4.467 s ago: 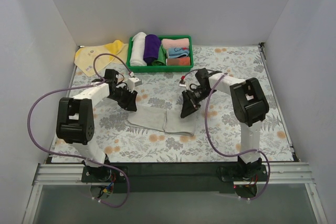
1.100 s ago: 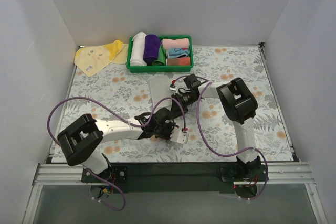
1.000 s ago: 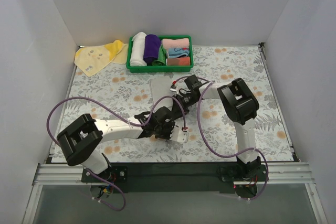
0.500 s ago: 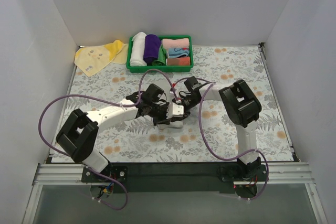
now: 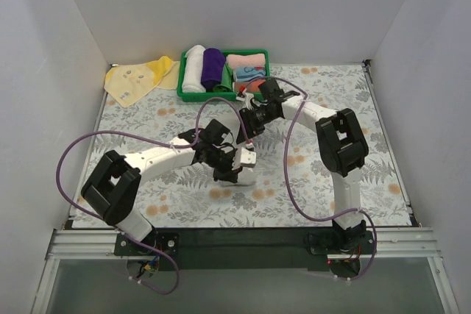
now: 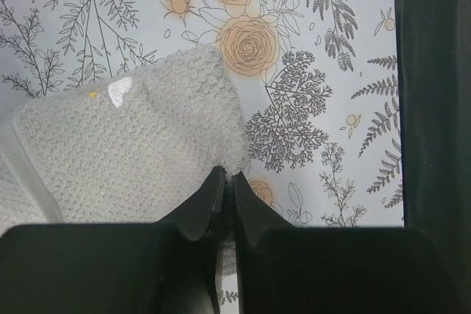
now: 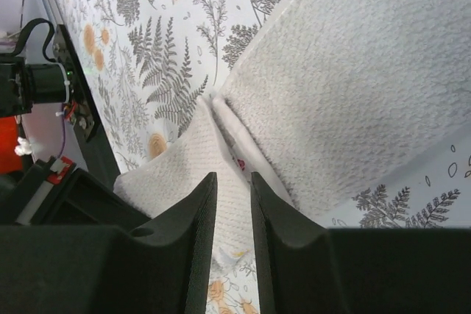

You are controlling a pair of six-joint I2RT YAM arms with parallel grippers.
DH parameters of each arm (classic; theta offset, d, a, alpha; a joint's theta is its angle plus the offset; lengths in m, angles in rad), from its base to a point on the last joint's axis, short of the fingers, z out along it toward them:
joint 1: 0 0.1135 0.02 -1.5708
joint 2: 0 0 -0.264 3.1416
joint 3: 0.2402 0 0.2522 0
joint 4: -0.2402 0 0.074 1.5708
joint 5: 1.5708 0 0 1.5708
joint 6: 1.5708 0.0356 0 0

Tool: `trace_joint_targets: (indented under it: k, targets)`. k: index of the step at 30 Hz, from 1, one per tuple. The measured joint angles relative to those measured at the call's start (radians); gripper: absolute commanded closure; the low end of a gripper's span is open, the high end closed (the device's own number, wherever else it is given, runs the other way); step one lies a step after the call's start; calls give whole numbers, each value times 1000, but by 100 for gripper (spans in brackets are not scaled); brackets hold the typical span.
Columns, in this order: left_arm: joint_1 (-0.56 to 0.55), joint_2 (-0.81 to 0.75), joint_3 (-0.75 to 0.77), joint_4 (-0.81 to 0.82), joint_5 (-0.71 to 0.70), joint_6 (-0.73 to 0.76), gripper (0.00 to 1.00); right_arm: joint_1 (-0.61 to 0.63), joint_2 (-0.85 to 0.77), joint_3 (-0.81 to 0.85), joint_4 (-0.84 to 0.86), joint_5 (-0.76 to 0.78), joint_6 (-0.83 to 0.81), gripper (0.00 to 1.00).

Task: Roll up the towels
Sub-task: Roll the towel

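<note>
The light grey towel (image 6: 132, 152) lies on the flowered cloth, partly folded over on itself, with a flat stretch (image 7: 353, 71) beside the fold. My left gripper (image 6: 224, 174) is shut on the grey towel's fluffy edge near a corner. In the top view it (image 5: 239, 169) sits mid-table and hides most of that towel. My right gripper (image 7: 232, 176) hovers over the fold with its jaws a narrow gap apart, nothing pinched. From above it (image 5: 249, 124) is just behind the left one. The pale yellow towel (image 5: 136, 79) lies flat at the back left, away from both.
A green basket (image 5: 221, 95) at the back centre holds white and purple rolls and pink, blue and orange folded cloths. Purple cables loop beside both arms. White walls close in the left, right and back sides.
The left gripper came from the left to the middle of the table and closed on the towel's edge. The right gripper drew back towards the basket.
</note>
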Motion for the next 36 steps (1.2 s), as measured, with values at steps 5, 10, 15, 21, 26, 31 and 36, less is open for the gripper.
trace_joint_targets:
  k: [5, 10, 15, 21, 26, 31, 36]
  targets:
    - [10, 8, 23, -7, 2, 0, 97, 2, 79, 1, -5, 16, -14, 76]
    - [51, 50, 54, -1, 2, 0, 95, 2, 125, -29, -10, -15, -31, 78]
    - [95, 104, 71, 26, -8, -1, 95, 2, 121, -39, -4, -19, -43, 79]
    - [131, 164, 74, 67, -13, -8, 94, 2, 120, -40, -5, -23, -53, 77]
    - [137, 183, 74, 94, -7, -11, 93, -3, 92, -55, -14, -13, -53, 71]
    - [137, 184, 72, 111, -6, -12, 92, -39, -40, -144, -48, -20, -51, 69]
    - [138, 185, 70, 119, -6, -13, 91, -67, -187, -226, -52, -95, -39, 73]
